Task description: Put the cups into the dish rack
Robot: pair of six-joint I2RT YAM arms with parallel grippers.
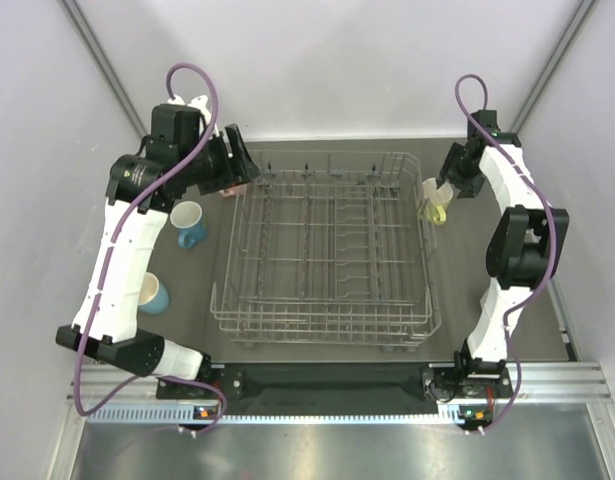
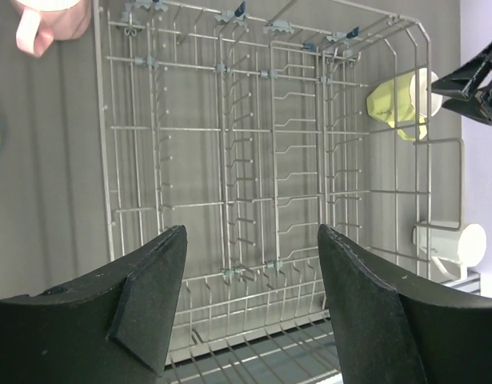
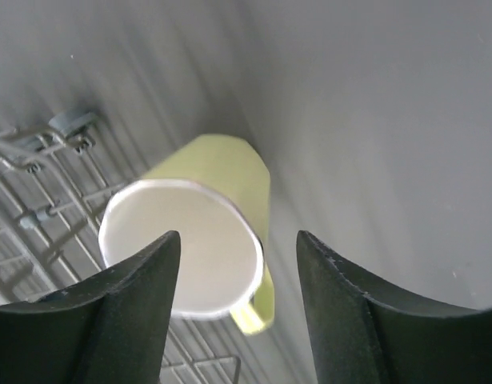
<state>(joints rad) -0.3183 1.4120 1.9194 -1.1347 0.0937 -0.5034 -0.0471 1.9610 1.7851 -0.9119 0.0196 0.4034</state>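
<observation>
Arms both stretch toward the far end of the dish rack [image 1: 327,322]: the left one arches over its far left corner, and the left gripper [image 2: 252,240] looks down on the bare tines, jaws apart and holding nothing. The right one folds beside the rack's right wall, and the right gripper [image 3: 238,240] has its jaws apart, not closed on the yellow mug [image 3: 222,172]. That mug stands upright just outside the far right corner, its pale inside showing. The pink mug [image 2: 46,20] sits outside the far left corner, and the blue mug [image 1: 190,222] and light blue mug [image 1: 152,293] stand left of the rack.
</observation>
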